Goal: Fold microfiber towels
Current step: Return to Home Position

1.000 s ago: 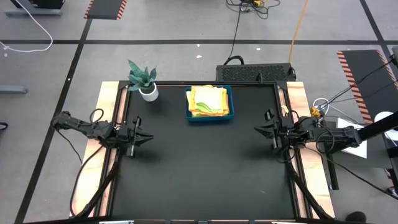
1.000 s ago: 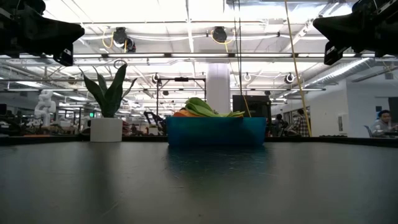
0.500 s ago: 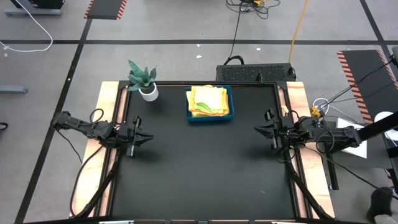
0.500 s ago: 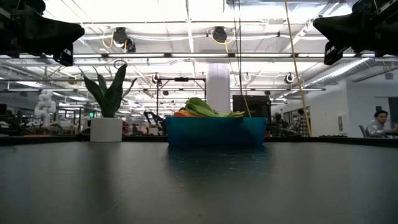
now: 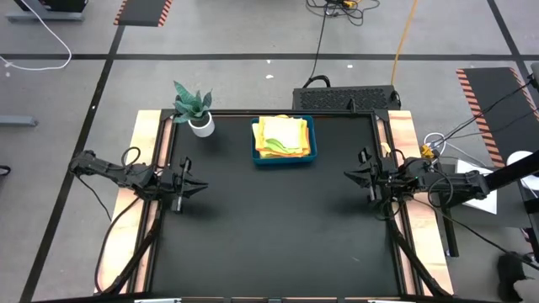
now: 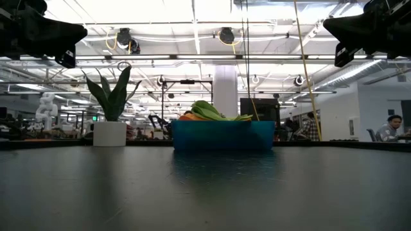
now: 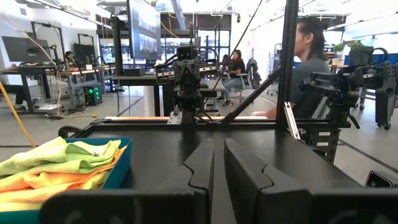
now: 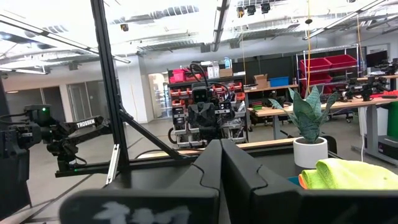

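The microfiber towels [image 5: 282, 135], yellow, orange and lime green, lie piled in a blue tray [image 5: 285, 158] at the table's far middle. The pile also shows in the low view [image 6: 209, 111], the left wrist view [image 7: 56, 165] and the right wrist view [image 8: 348, 171]. My left gripper [image 5: 202, 187] hovers shut over the table's left edge, pointing level toward the right. My right gripper [image 5: 345, 174] hovers shut over the right edge, pointing level toward the left. Both are well clear of the tray and touch nothing.
A potted plant [image 5: 194, 108] in a white pot stands at the far left corner, beside the tray. The black tabletop [image 5: 278, 227] spreads between the two arms. People sit and stand in the room beyond the table [image 7: 308, 68].
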